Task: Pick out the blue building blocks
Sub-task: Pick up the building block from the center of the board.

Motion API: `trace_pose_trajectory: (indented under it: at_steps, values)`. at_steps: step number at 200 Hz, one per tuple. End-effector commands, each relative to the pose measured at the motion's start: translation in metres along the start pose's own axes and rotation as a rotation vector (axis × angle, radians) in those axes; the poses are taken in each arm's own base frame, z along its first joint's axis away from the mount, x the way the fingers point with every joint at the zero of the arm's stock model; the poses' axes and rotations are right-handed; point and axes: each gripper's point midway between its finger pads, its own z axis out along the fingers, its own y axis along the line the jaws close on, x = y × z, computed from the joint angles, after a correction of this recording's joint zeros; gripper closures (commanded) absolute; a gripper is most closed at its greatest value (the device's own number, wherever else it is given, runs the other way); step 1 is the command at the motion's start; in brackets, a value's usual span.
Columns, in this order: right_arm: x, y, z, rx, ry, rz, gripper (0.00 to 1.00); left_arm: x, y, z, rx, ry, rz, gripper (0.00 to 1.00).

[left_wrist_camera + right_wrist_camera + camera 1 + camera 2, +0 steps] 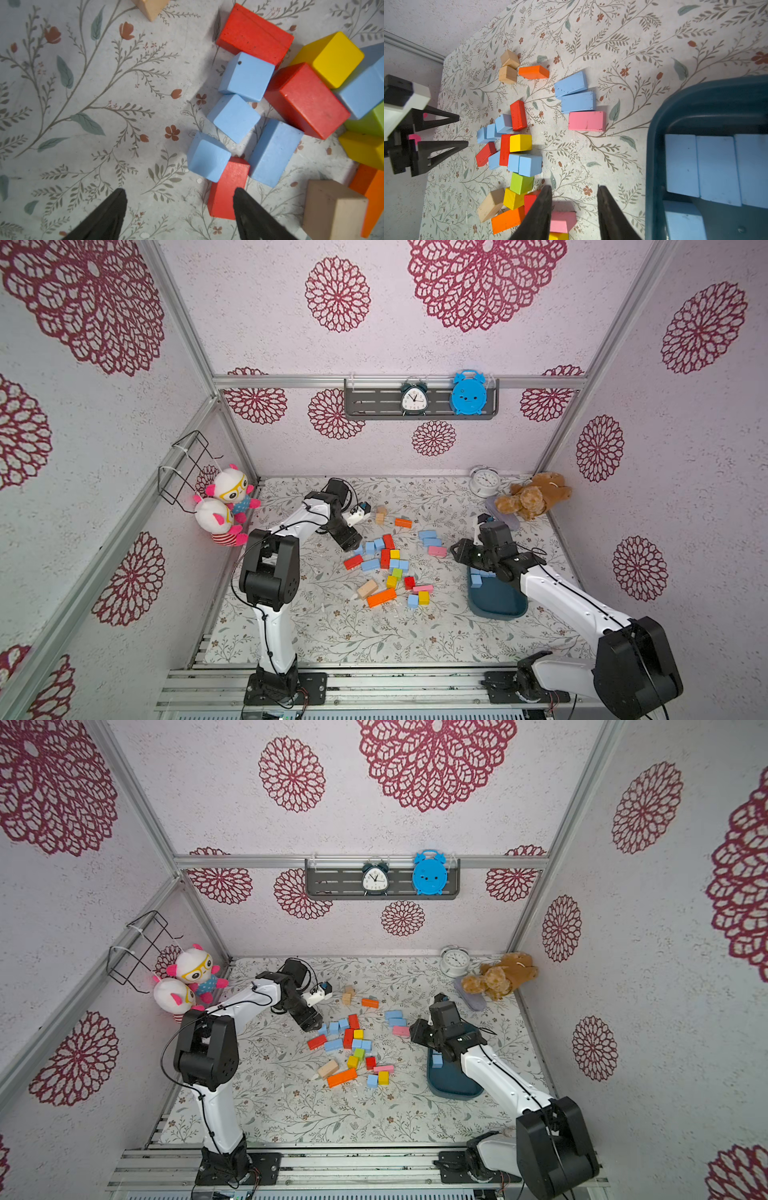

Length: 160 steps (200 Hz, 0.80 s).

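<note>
In both top views, taking the back wall as 12 o'clock, a mixed heap of coloured blocks sits near the middle of the table [332,635]. Most of the blue building blocks [376,545] lie in the heap's 11 o'clock part. Two more blue bricks [430,538] lie side by side at its 2 o'clock, and one blue cube [412,600] lies at its 5 o'clock, touching a yellow cube [423,597]. The left gripper [356,548] points down at the heap's 10 o'clock edge, just beside the blue blocks. The dark tub [498,605] stands at the table's 3 o'clock with blue blocks inside. The right gripper [456,551] hangs over the tub's 11 o'clock corner.

In a top view the same layout shows: left gripper [318,1027], tub [453,1085], right gripper [415,1031].

In the left wrist view, the left gripper [179,190] has its jaws spread wide with mostly bare table between them. Four blue blocks lie just beyond it; the nearest cube [207,158] touches a red block [230,187], which one fingertip overlaps.

In the right wrist view, the right gripper [574,187] has a narrower gap between its jaws and holds nothing. A pink block [562,221] lies on the table below. Blue blocks [716,168] sit side by side in the tub [654,133].
</note>
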Motion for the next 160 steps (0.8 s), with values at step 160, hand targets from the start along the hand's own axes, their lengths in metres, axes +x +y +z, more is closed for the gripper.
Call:
trace_pose_trajectory:
  at_steps: [160]
  values:
    - [0.0, 0.03, 0.01, -0.073, 0.0, -0.034, 0.65, -0.009, -0.009, 0.03, 0.062, 0.012, 0.085, 0.31]
